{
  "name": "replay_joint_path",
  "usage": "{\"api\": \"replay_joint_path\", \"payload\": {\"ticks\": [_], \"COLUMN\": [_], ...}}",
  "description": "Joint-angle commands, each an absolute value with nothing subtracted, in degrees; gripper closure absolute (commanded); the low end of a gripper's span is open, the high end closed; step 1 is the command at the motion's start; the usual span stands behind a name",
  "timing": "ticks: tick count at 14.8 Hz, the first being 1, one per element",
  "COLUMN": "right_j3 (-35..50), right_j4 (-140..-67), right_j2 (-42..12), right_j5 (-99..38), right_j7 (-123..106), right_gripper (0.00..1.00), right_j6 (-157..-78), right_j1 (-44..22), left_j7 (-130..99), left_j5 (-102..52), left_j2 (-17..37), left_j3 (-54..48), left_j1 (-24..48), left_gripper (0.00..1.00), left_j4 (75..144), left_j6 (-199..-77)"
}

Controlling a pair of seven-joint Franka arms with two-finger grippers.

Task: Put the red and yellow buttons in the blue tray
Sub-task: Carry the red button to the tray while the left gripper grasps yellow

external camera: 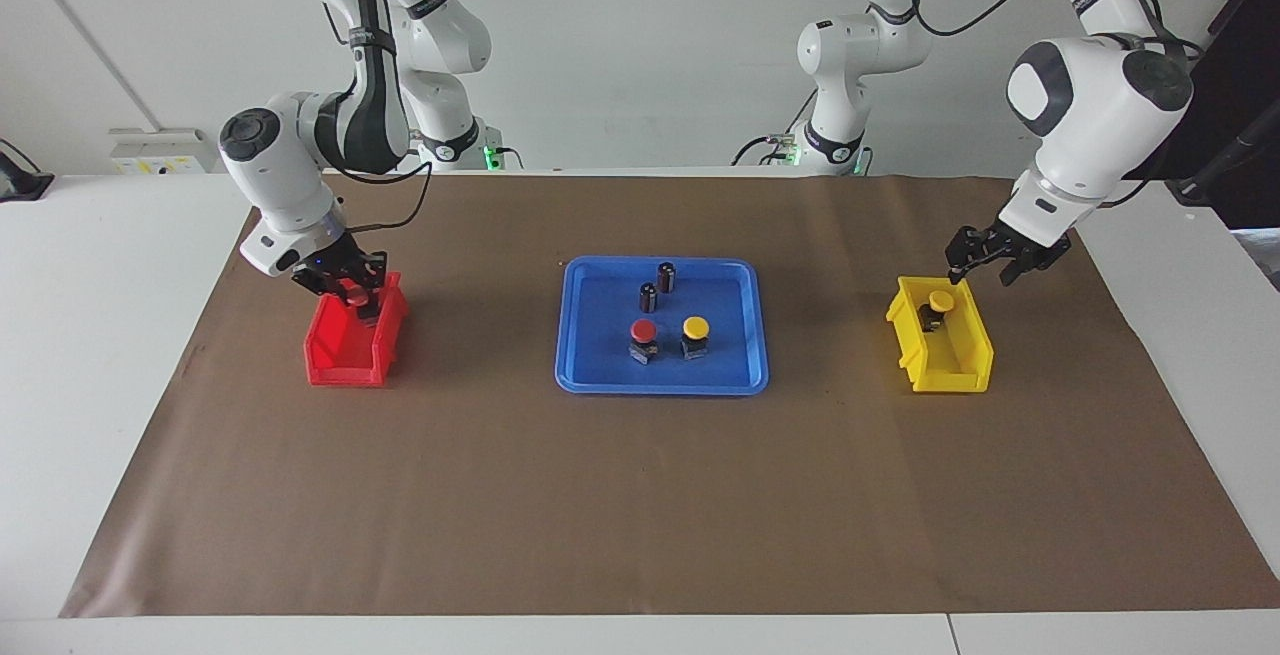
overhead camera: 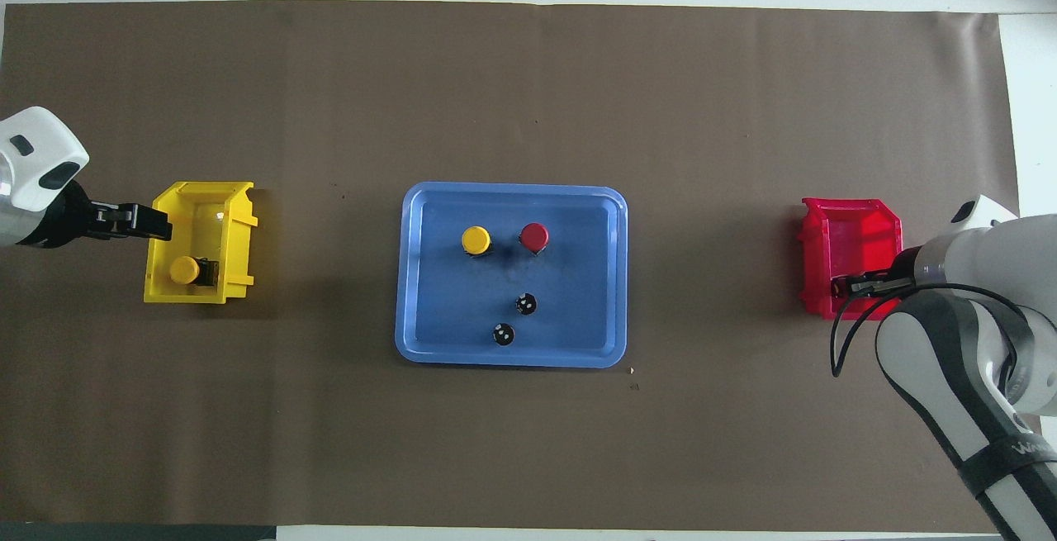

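Note:
The blue tray lies mid-table and holds one red button and one yellow button. A second yellow button stands in the yellow bin. My left gripper is open and empty, well above that bin, apart from the button. My right gripper is down in the red bin, shut on the second red button. The overhead view hides that button.
Two dark capless cylinders stand in the tray, nearer to the robots than the buttons; they also show in the overhead view. Brown paper covers the table. The bins stand at opposite ends.

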State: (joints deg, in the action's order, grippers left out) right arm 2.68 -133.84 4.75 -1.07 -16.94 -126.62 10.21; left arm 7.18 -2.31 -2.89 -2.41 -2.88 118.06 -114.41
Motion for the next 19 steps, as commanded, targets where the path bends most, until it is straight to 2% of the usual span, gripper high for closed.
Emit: {"api": "replay_joint_path", "payload": {"ticks": [1,4,6,9,11,12,13,14,17,19], "right_j3": [3.34,3.95,3.96,4.04,4.04,4.04,4.04,4.04,4.04,4.04], "right_j4": [-118.53,-108.49,-102.86,-101.95,-101.34,-101.77,-102.13,-102.3,-103.44,-105.98], "right_j2": [1.07,-1.31,-4.03,-5.8,-9.12,-10.27,-11.07,-11.86,-13.97,-14.5], "right_j5": [-1.32,-1.32,-1.41,-2.28,-2.37,-2.37,-2.37,-2.37,-2.2,-2.11], "right_j7": [-18.99,-13.83,-4.97,12.77,22.01,25.54,27.4,28.47,29.88,30.06], "right_gripper": [0.71,0.69,0.67,0.67,0.67,0.67,0.67,0.67,0.67,0.67], "right_j6": [-112.64,-105.14,-103.1,-110.62,-115.9,-119.06,-120.83,-121.55,-123.91,-125.85], "right_j1": [10.99,8.45,2.23,-8.66,-14.47,-16.68,-18.18,-19.5,-21.27,-22.15], "left_j7": [7.47,7.38,7.12,5.98,6.06,5.98,5.54,5.89,6.06,5.63], "left_j5": [-2.55,-2.55,-2.64,-2.55,-2.55,-2.55,-2.55,-2.55,-2.55,-2.55], "left_j2": [-4.83,-5.01,-5.01,-4.66,-4.57,-4.05,-3.69,-3.69,-2.64,-0.71], "left_j3": [-2.99,-2.99,-3.08,-3.08,-3.08,-3.08,-3.08,-3.08,-2.99,-3.08], "left_j1": [-4.04,-4.04,-4.04,-3.34,-3.34,-3.25,-3.25,-3.34,-3.87,-3.26], "left_gripper": [0.26,0.26,0.26,0.26,0.26,0.3,0.69,0.98,0.99,0.99], "left_j4": [124.17,129.01,131.12,132.09,133.85,134.21,134.21,134.12,130.11,118.89], "left_j6": [-119.69,-123.3,-124.89,-126.46,-129.36,-130.42,-130.86,-130.78,-126.77,-114.76]}}
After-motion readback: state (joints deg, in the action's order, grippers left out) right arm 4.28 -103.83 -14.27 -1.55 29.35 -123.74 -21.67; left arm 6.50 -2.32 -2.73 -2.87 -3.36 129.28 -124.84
